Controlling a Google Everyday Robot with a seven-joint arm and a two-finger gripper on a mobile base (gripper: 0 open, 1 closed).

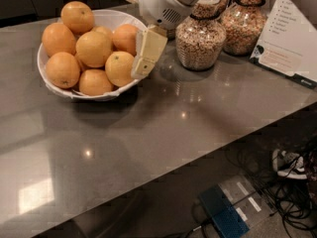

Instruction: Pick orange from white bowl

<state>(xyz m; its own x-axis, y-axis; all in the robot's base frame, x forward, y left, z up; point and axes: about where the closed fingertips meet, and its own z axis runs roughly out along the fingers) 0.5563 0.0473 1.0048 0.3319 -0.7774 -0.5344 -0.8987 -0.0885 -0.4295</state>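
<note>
1. Floor, nearest the viewer: a flat blue box (223, 214) lies below the counter edge; a tangle of dark cables (292, 202) spreads to its right; a shoe (287, 163) sits among the cables.
2. Counter (163, 133): a glossy grey-brown top, running from the lower left up to the right; ceiling lights reflect on it as bright spots.
3. White bowl (94, 95): stands on the counter at the left, well back from the near edge; it is wide and round, with a thin rim.
4. Oranges (94, 48): piled inside the white bowl, heaped above the rim; all of them rest in the bowl, one topmost at the back.
5. Gripper (141, 66): cream-coloured, pointing down and to the left at the right rim of the white bowl, just beside the front-right fruit; contact with fruit or rim cannot be told from here; how far it is open cannot be told; nothing is seen in its hold.
6. Arm housing (163, 4): white and rounded, directly above the gripper, reaching in from the upper edge.
7. Glass jars: a near jar (200, 41) of cereal stands just right of the gripper; a second jar (245, 26) stands behind and to its right.
8. Printed card (290, 43): stands tilted at the far right of the counter, beside the second jar.
</note>
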